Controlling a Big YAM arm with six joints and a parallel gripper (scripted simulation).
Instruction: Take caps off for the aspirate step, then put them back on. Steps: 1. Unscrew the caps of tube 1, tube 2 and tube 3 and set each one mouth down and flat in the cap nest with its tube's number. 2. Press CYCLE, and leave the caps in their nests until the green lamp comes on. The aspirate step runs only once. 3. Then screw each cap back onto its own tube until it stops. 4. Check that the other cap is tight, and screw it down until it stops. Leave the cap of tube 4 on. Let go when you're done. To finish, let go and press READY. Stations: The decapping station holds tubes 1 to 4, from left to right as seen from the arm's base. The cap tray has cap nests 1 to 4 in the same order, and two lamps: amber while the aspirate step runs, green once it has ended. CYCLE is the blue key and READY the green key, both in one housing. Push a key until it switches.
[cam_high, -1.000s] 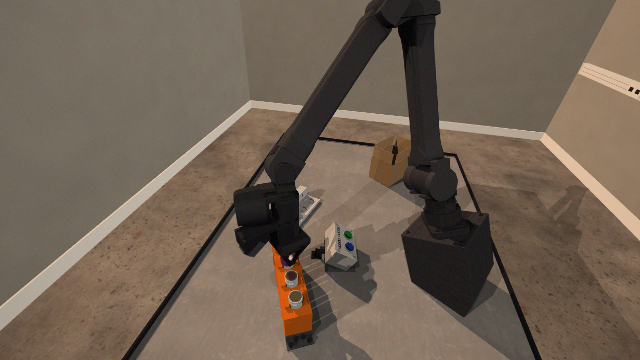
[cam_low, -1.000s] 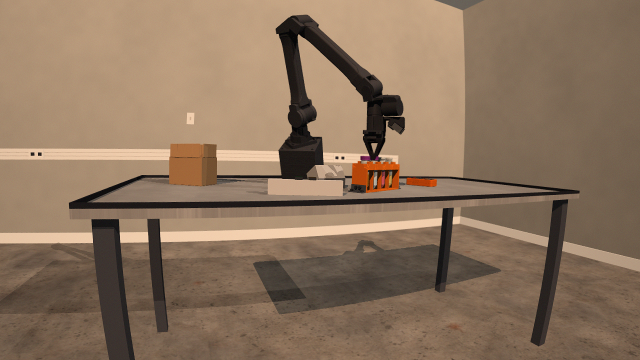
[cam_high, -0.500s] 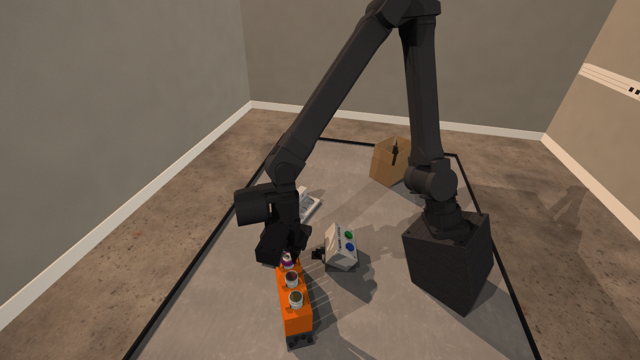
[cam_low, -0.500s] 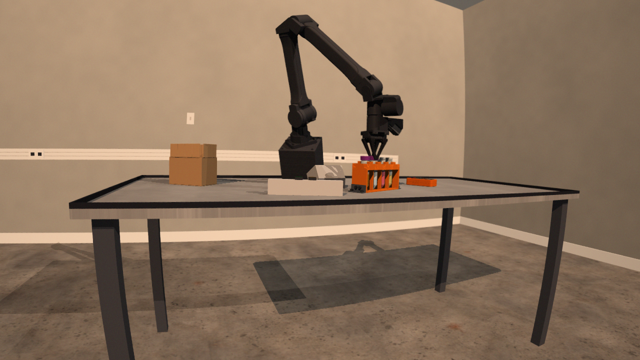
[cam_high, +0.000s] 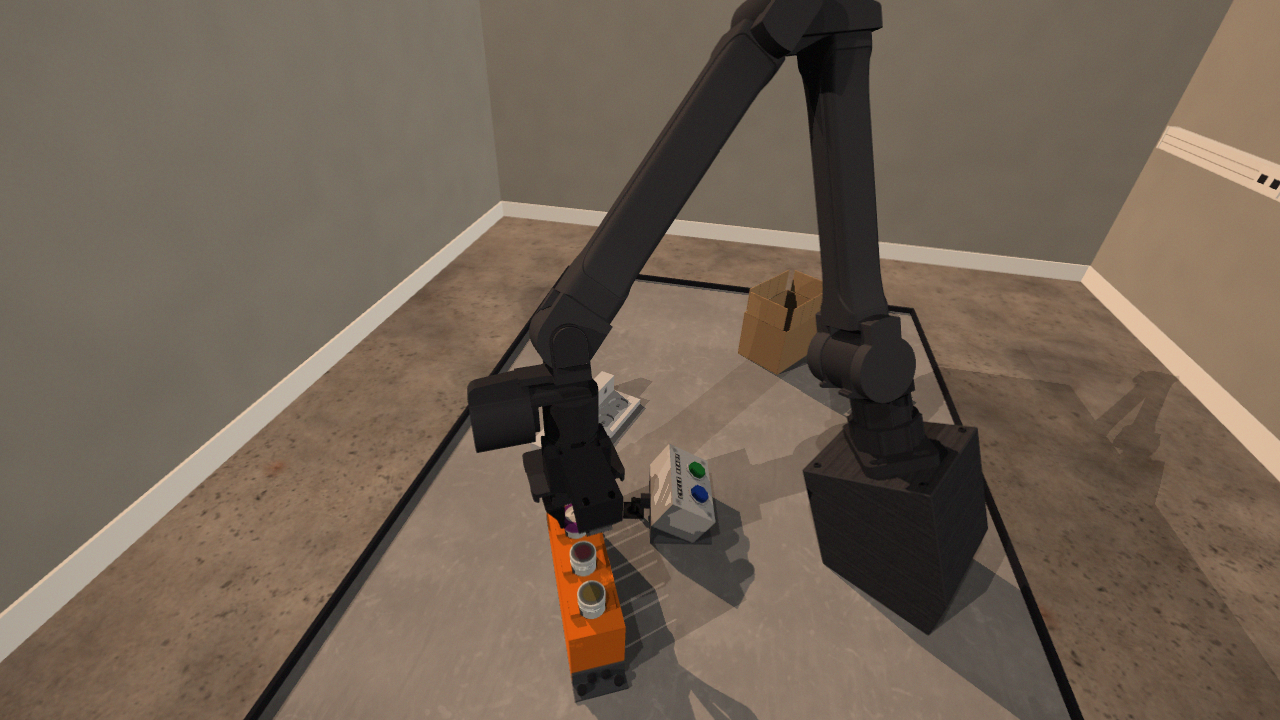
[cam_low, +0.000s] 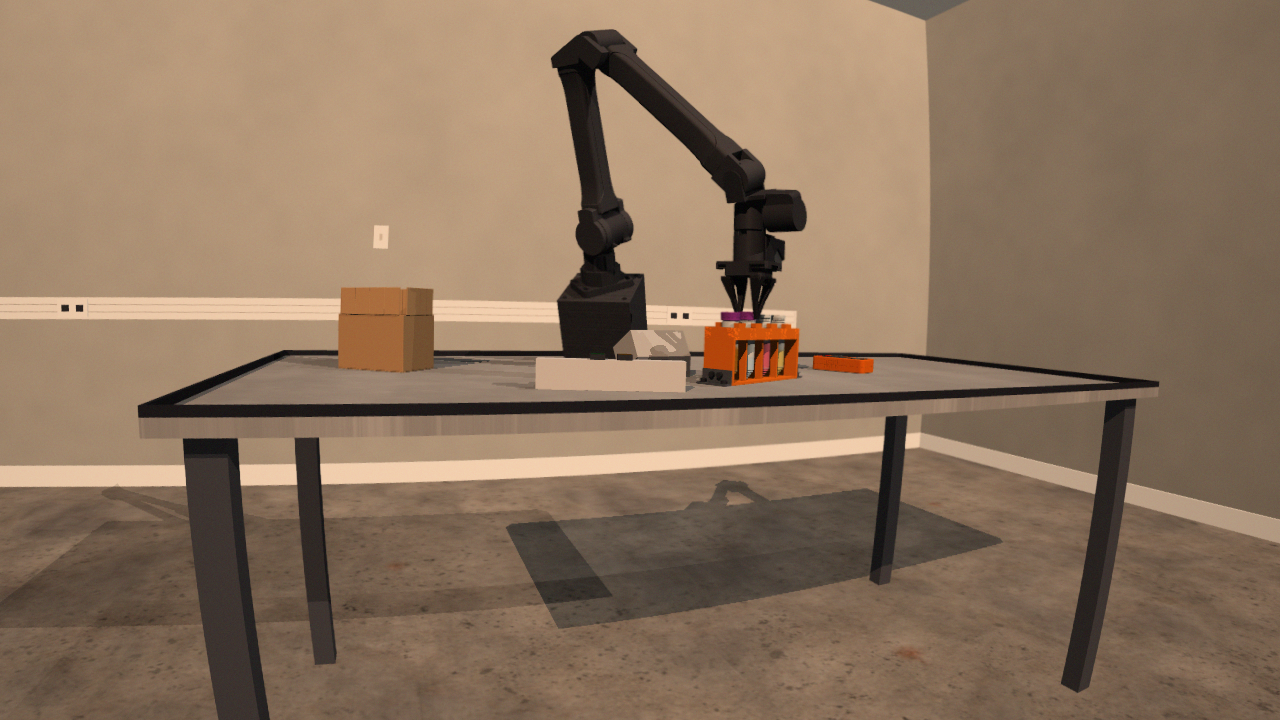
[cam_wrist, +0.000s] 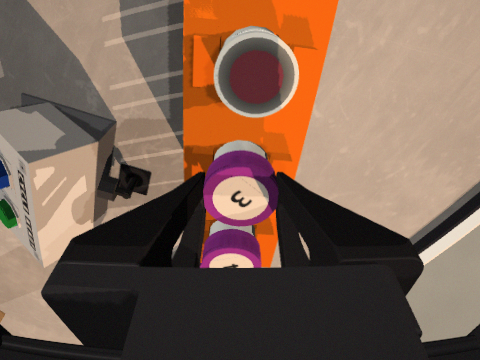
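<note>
Where tube 3 stands in the orange rack (cam_high: 593, 642) (cam_low: 721, 347) (cam_wrist: 200, 119), the gripper (cam_high: 577, 526) (cam_low: 749, 313) (cam_wrist: 240, 183) is closed on the purple cap marked 3 (cam_wrist: 240, 189). Tube 2 (cam_high: 582, 558) (cam_wrist: 256, 75), adjacent, is uncapped, with dark red contents. Behind cap 3, another purple cap (cam_wrist: 231, 250) is seated. The control box (cam_high: 673, 501) (cam_wrist: 60, 165) stands beside the rack.

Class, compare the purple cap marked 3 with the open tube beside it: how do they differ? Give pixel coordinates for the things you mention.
The purple cap (cam_wrist: 241, 189) is closed on top; the open tube (cam_wrist: 256, 102) shows dark red liquid. The gripper (cam_wrist: 240, 183) grips the cap, while nothing grips the tube. Both look round from above.
</note>
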